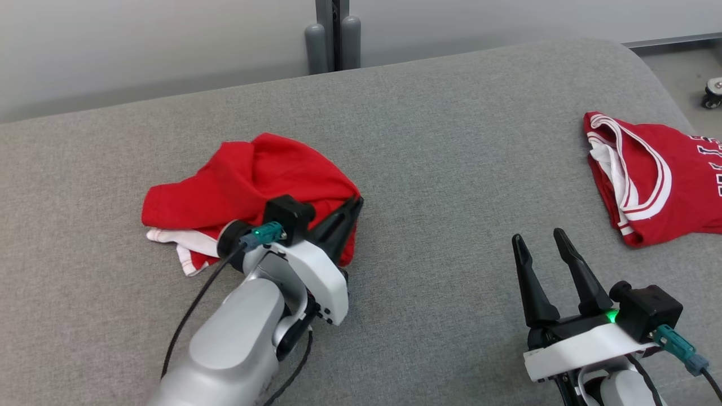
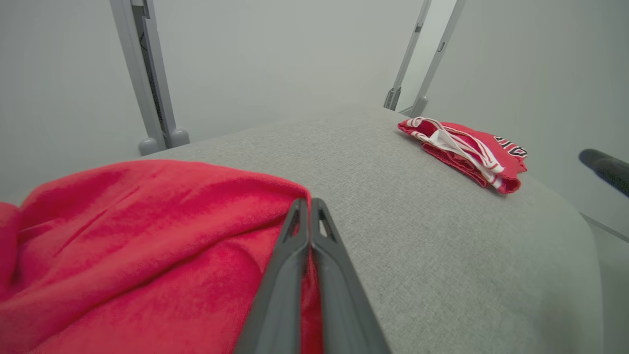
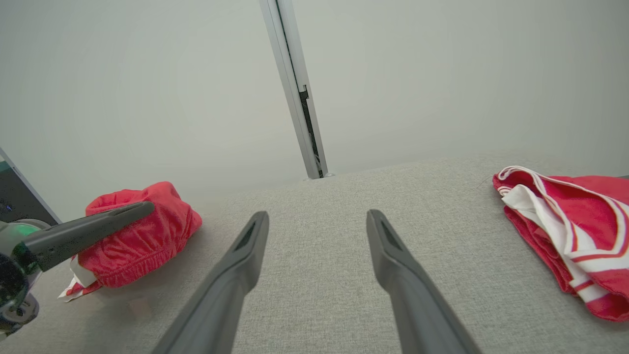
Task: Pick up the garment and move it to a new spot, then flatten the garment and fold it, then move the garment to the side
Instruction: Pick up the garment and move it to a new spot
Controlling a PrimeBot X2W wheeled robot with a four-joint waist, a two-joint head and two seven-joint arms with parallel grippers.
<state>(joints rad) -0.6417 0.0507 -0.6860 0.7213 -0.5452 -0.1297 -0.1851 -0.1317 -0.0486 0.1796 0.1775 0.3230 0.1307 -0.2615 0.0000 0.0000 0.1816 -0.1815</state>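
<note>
On the left half of the grey fabric-covered counter (image 1: 451, 169) lies the garment (image 1: 248, 175), a red piece bunched into a rumpled heap with a strip of white cloth poking out at its lower left edge. The left tool (image 1: 356, 202) reaches in from the lower left and lies across the heap's right edge, its two dark fingers pressed tight together with no gap at the tips. In the left wrist view the red cloth is bunched up against the left side of those fingers and shows in the thin slit between them lower down, but I cannot tell whether any fold is actually pinched. The right tool (image 1: 537, 235) is at the lower right, well apart from the garment, with its fingers spread wide and nothing between them; bare grey fabric shows in the gap. At the far right edge of the counter lies a jersey (image 1: 660, 175), red with white trim and dark lettering, loosely folded. Beyond the counter a grey post (image 1: 333, 34) stands against a pale wall, and a small wheel (image 1: 713, 93) sits on the floor at the upper right.
</note>
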